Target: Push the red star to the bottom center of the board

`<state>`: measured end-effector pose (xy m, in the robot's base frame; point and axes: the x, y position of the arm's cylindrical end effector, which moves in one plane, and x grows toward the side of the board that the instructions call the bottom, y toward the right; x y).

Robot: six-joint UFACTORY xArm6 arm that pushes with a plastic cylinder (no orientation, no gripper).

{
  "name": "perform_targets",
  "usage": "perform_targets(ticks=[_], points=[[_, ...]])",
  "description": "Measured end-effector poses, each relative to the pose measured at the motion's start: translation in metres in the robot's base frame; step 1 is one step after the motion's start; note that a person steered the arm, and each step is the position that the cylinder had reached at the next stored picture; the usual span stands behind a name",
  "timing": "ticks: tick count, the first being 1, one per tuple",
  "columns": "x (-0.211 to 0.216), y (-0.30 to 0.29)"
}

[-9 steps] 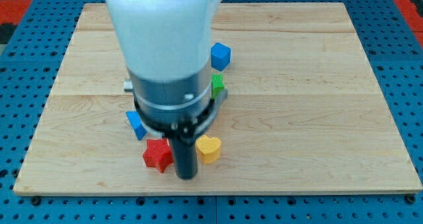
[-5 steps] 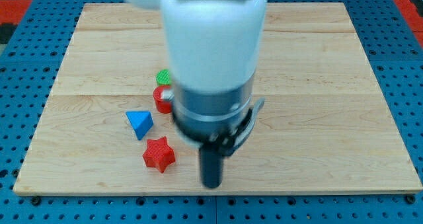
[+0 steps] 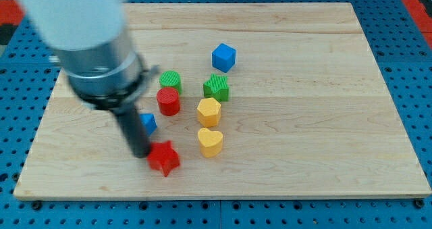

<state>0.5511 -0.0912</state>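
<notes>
The red star (image 3: 164,158) lies near the board's bottom edge, left of centre. My tip (image 3: 140,152) is at the star's left side, touching or nearly touching it. The rod hides the left part of the blue triangle (image 3: 149,123) just above the star. The arm's body covers the board's upper left.
A red cylinder (image 3: 168,101) and a green cylinder (image 3: 170,80) stand above the star. A yellow heart (image 3: 210,141), a yellow hexagon (image 3: 208,111), a green block (image 3: 217,87) and a blue cube (image 3: 223,57) lie to the right. The wooden board's bottom edge (image 3: 223,194) is close below the star.
My tip swung from the star's right side, out to bottom centre, then across to the star's left side. The star has barely moved.
</notes>
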Motion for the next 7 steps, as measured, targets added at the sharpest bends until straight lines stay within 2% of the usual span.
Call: perform_targets(ticks=[1, 3, 4, 5, 7], points=[[0.010, 0.028], [0.041, 0.003], [0.041, 0.063], [0.066, 0.010], [-0.013, -0.016]])
